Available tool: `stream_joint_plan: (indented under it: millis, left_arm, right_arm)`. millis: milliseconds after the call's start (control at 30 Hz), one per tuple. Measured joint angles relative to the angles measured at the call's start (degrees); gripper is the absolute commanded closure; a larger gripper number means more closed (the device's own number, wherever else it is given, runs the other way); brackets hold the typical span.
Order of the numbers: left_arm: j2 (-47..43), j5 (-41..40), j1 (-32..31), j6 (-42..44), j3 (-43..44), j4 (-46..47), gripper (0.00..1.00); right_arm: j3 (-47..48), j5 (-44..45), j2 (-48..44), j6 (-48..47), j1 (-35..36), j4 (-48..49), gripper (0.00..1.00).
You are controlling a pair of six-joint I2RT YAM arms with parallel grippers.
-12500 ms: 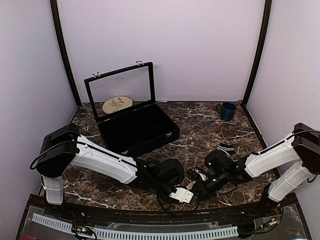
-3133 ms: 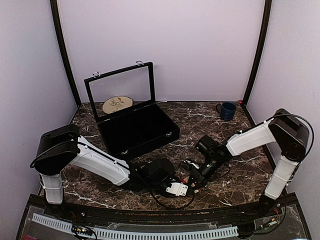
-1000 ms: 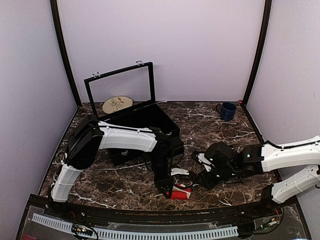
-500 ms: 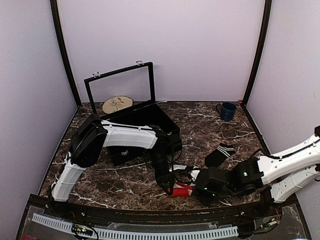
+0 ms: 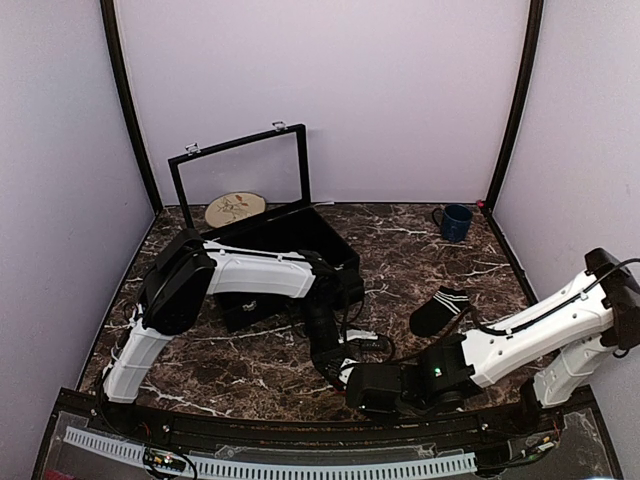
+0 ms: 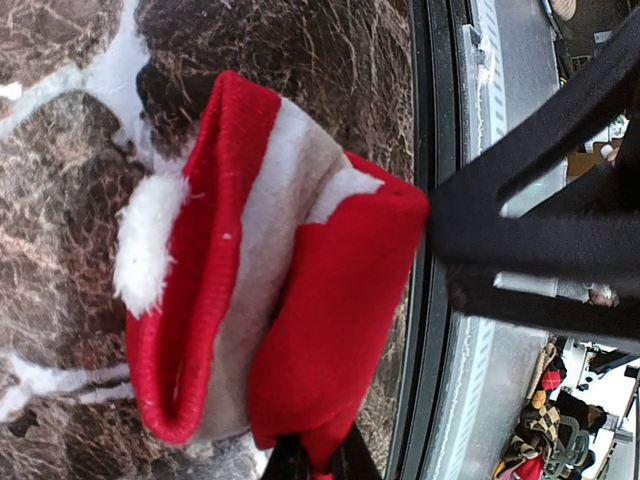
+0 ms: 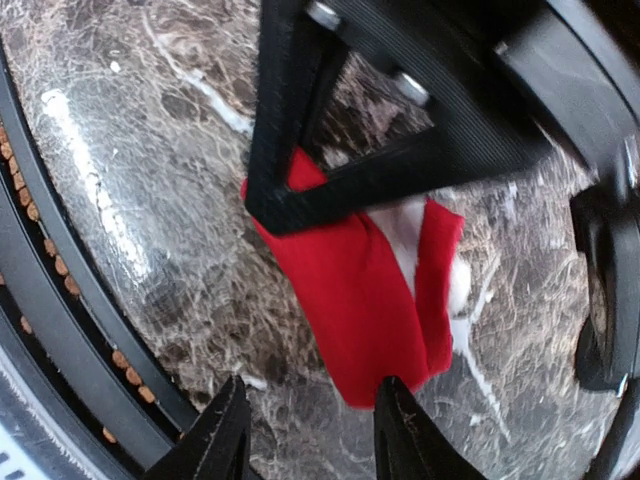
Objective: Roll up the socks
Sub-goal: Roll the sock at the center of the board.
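The left fingers [image 6: 290, 465] are pinched tight on the edge of the red sock [image 6: 300, 300], gripping it at the bottom middle of the left wrist view. From there the sock spreads up the frame, folded over on itself on the marble desk [image 5: 240, 360], with a white inner layer showing between the red folds and a white fluffy pom at its left side.

The right fingers [image 7: 215, 440] stand apart at the bottom of the right wrist view and hold nothing. The sock's near edge lies just ahead of the gap between them, and the black frame of the other arm's fingers crosses the top of that sock.

From above, both arms meet low at the front middle of the desk. The left one comes down from the upper left, and the right one sweeps in flat from the right edge. The red sock is hidden under them there.

The black sock [image 5: 438, 310], with its white stripes, lies flat by itself to the right of centre, well apart from both sets of fingers.

Further back, an open black case [image 5: 275, 255] sits left of centre. A round plate [image 5: 235, 208] is behind its glass lid, and a blue mug [image 5: 455, 222] stands at the back right.
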Motion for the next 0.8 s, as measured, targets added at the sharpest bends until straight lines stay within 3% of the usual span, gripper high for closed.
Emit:
stream_joint_plan:
  millis: [500, 800]
  left_arm:
    - [0.1, 0.5, 0.2, 0.5, 0.0, 0.0, 0.91]
    - [0.2, 0.6, 0.4, 0.7, 0.0, 0.0, 0.91]
  right_arm:
    - [2.0, 1.0, 6.4, -11.5, -3.1, 0.0, 0.56]
    - [2.0, -0.2, 7.0, -16.2, -5.6, 0.7, 0.63]
